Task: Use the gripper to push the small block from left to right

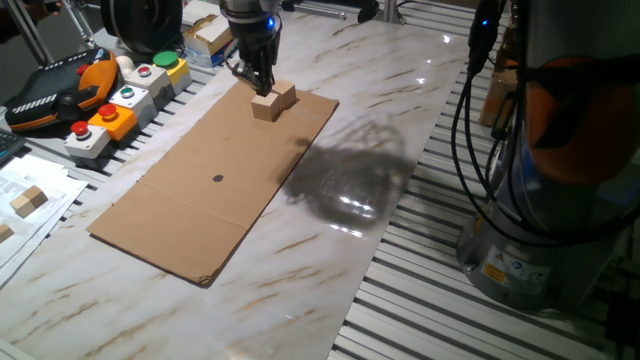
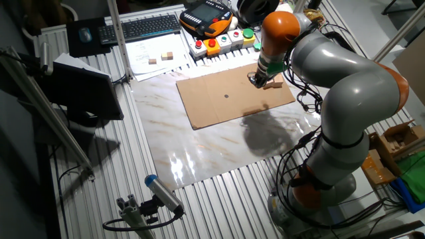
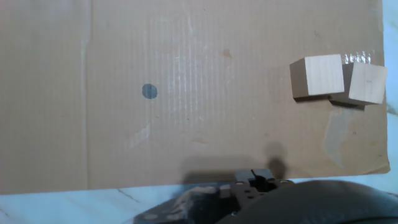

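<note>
Two small wooden blocks (image 3: 317,77) sit touching near one end of the cardboard sheet (image 1: 200,190) on the marble tabletop (image 1: 380,110). The hand (image 1: 258,84) hangs well above block height; its fingers are together.

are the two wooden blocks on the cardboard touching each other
Touching. The hand view shows the left wooden block overlapping the edge of the right wooden block, with no cardboard visible between them.

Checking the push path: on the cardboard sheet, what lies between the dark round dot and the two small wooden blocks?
Nothing: in the hand view, bare brown cardboard sheet runs from the dark round dot to the two small wooden blocks.
</note>
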You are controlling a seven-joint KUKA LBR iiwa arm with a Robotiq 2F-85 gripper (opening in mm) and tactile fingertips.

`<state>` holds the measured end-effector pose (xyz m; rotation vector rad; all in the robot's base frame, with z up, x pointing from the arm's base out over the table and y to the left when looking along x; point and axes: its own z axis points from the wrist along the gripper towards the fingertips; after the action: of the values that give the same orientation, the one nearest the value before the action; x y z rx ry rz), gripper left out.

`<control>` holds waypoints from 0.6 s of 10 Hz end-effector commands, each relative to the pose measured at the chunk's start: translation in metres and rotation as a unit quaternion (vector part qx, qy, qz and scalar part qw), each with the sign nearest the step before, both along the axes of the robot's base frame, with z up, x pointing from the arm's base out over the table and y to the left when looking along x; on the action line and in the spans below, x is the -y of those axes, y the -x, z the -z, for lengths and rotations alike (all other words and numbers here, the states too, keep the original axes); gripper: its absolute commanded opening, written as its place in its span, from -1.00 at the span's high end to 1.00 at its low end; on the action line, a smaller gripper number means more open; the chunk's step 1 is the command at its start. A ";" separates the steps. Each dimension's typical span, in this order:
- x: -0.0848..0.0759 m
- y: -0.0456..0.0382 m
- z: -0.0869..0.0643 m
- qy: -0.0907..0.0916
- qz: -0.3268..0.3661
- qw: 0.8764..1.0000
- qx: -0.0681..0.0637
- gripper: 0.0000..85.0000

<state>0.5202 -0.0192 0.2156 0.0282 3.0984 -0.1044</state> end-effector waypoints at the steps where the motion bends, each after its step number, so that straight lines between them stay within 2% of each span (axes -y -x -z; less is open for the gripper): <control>1: 0.004 -0.0009 0.002 -0.001 0.022 1.000 -0.003 0.98; 3: 0.013 -0.0026 0.004 -0.014 0.087 0.996 -0.016 0.98; 4: 0.017 -0.0032 0.004 -0.012 0.112 0.993 -0.017 0.98; 6: 0.029 -0.0035 0.007 -0.002 0.160 0.987 -0.008 0.98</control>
<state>0.5238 -0.0479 0.2084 0.3472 3.1018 -0.1076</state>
